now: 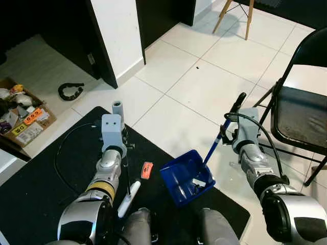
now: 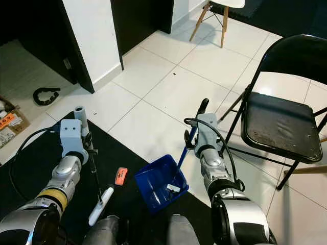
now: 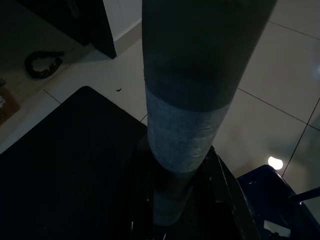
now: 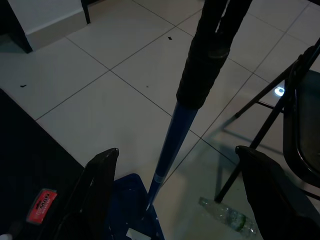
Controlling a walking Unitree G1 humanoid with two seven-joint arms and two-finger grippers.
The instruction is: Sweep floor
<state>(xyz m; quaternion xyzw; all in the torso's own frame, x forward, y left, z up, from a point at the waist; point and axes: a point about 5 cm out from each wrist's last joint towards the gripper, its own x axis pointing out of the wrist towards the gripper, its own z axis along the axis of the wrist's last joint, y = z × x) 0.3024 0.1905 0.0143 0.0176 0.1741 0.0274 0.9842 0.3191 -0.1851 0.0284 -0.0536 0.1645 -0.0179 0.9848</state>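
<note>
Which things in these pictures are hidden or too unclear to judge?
- Broom head: left wrist view, the grey handle blocks it.
- Scraps inside the blue dustpan: eye views, too small to identify.
- Cardboard box contents: cut by the left edge.
- Folding chair: cut by the right edge.

glossy white ceramic floor tiles (image 1: 204,76) | matt black floor mat (image 1: 41,189) | shiny blue plastic dustpan (image 1: 186,176) | worn black metal folding chair (image 2: 278,122) | brown cardboard box (image 1: 28,125)

Bright, even light is filling both head views, which are staying sharp. The white floor tiles (image 1: 204,92) are shining softly. Both wrist views are looking dim, each catching a small glare spot (image 3: 273,162), with near objects blurring.
</note>
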